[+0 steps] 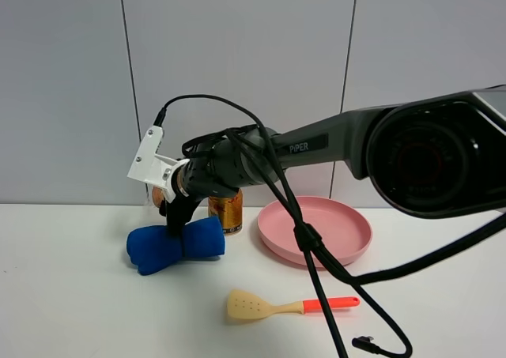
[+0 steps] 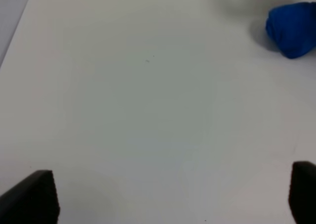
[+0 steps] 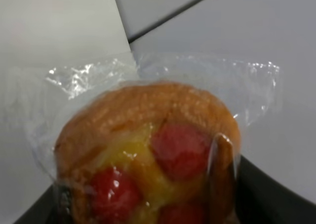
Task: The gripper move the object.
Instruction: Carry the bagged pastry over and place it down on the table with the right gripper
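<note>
My right gripper [image 1: 169, 206] reaches across to the left of the exterior view and is shut on the muffin [image 1: 158, 195], holding it just above and behind a blue cloth. In the right wrist view the golden-brown muffin [image 3: 148, 150] with red spots fills the frame in clear crinkly wrap, with a dark finger [image 3: 269, 197] at its side. My left gripper [image 2: 167, 199] is open and empty over bare white table, and its arm is not in the exterior view.
A rolled blue cloth [image 1: 175, 246] lies under the right gripper and also shows in the left wrist view [image 2: 292, 28]. A gold drink can [image 1: 227, 210] stands behind it. A pink plate [image 1: 348, 243] sits to the right. A spatula [image 1: 286, 305] lies in front. Black cables [image 1: 316, 251] hang across the middle.
</note>
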Motion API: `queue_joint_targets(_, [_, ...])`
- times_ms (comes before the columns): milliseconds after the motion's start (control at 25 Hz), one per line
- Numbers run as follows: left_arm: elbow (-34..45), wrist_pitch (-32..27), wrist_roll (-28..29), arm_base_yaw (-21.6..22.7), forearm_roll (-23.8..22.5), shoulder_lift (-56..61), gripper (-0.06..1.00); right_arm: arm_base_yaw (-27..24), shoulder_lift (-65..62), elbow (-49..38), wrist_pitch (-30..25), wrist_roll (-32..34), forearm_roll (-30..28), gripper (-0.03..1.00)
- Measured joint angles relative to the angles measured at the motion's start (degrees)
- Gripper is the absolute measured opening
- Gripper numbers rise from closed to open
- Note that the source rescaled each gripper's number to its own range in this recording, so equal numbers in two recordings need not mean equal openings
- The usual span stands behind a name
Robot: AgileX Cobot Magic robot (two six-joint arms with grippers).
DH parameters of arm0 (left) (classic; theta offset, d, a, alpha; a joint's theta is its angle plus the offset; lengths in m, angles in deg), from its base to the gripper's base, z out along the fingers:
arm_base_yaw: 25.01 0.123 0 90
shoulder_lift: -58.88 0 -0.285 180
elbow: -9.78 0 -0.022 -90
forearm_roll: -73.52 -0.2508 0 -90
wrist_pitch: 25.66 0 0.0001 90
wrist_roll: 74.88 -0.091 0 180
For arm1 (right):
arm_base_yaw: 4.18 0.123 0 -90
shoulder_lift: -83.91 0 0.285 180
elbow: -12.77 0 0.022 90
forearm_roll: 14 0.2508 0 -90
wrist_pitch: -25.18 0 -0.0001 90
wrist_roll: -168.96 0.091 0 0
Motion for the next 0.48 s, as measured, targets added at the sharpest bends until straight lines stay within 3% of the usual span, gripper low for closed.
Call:
queue_joint_targets(120, [0.0, 0.0, 0.0, 0.0, 0.0, 0.0, 1.00, 0.0, 0.0, 0.0, 0.7, 0.1, 0.2, 0.06])
queue_joint_targets(320, [0.0, 0.0, 0.0, 0.0, 0.0, 0.0, 1.00, 0.0, 0.3, 0.0, 1.2, 0.5, 0.2, 0.27])
queue_joint_targets(480, [0.0, 0.0, 0.0, 0.0, 0.0, 0.0, 1.00, 0.0, 0.7, 0.0, 1.2, 0.5, 0.2, 0.31])
